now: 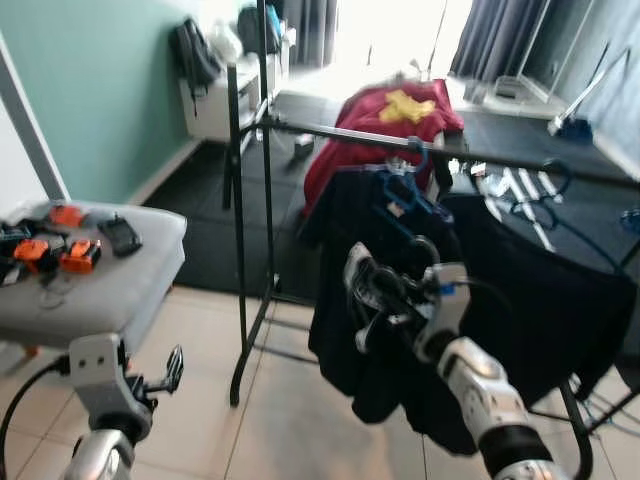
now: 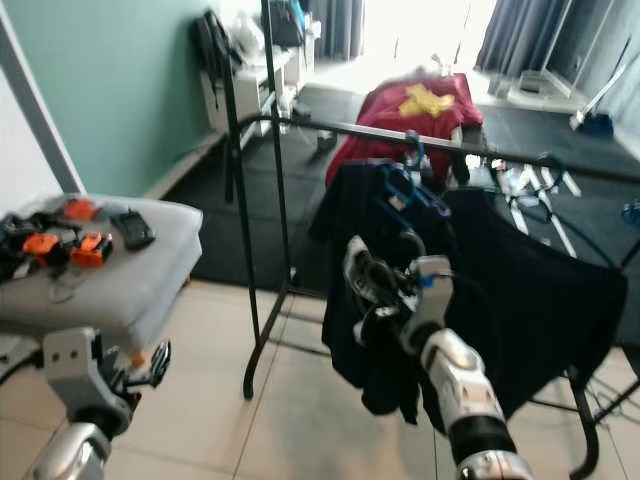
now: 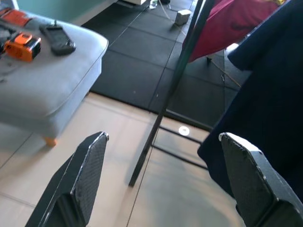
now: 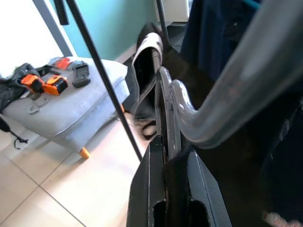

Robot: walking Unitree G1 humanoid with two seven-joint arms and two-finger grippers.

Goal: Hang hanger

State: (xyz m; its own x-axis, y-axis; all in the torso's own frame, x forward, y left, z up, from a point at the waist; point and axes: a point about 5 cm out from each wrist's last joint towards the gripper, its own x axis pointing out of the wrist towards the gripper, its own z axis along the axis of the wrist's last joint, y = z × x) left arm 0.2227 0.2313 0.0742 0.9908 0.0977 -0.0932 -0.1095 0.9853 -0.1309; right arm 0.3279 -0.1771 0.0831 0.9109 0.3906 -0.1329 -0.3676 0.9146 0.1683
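Where the right wrist view looks along the right hand (image 4: 165,189), its two black fingers (image 4: 149,184) press together on the metal hook of a hanger (image 4: 189,113), a detail blurred in the head views. From the head, the right hand (image 1: 385,295) is raised in front of a dark garment (image 1: 520,300) that drapes from the black clothes rail (image 1: 350,133). The hanger's hook rises from the fingers toward the rail; its long axis cannot be judged. A blue hanger (image 1: 405,185) already hangs on the rail. The left hand (image 3: 161,184), fingers apart and holding nothing, sits low over the tiled floor (image 1: 290,420). Beside it, a grey ottoman (image 1: 110,290) carries orange-and-black items (image 1: 55,253).
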